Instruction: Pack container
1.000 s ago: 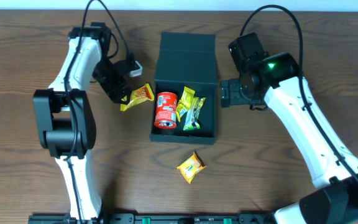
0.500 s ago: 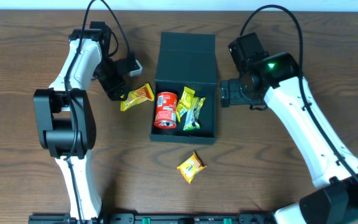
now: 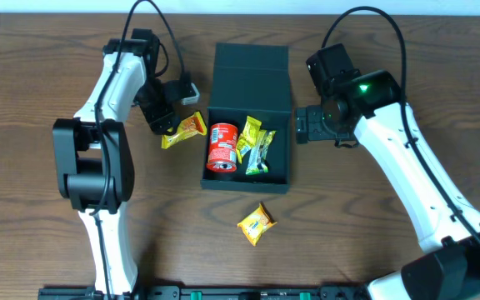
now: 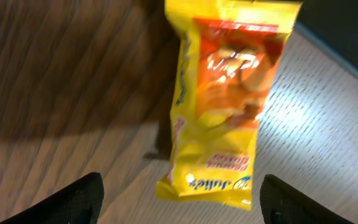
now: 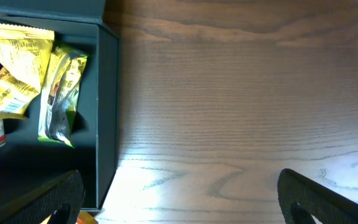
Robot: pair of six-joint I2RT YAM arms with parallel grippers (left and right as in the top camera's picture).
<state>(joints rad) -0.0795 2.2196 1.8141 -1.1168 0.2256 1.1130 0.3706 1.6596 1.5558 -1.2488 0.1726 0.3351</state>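
Note:
The dark teal container (image 3: 277,173) sits mid-table with its flap lid (image 3: 250,79) laid open toward the back. Inside are a red chip can (image 3: 222,147), a yellow packet (image 3: 248,137) and a green packet (image 3: 260,153). A yellow-orange snack packet (image 3: 185,129) lies on the table just left of the box; in the left wrist view (image 4: 224,106) it lies between my open fingers. My left gripper (image 3: 163,125) is open, right by it. My right gripper (image 3: 300,125) is open and empty beside the box's right wall (image 5: 107,118).
Another yellow snack packet (image 3: 256,223) lies on the wooden table in front of the box. Black cables loop from both arms near the back edge.
My left arm has shifted a little to the right, toward the yellow-orange packet. The right arm and the box contents have not moved.

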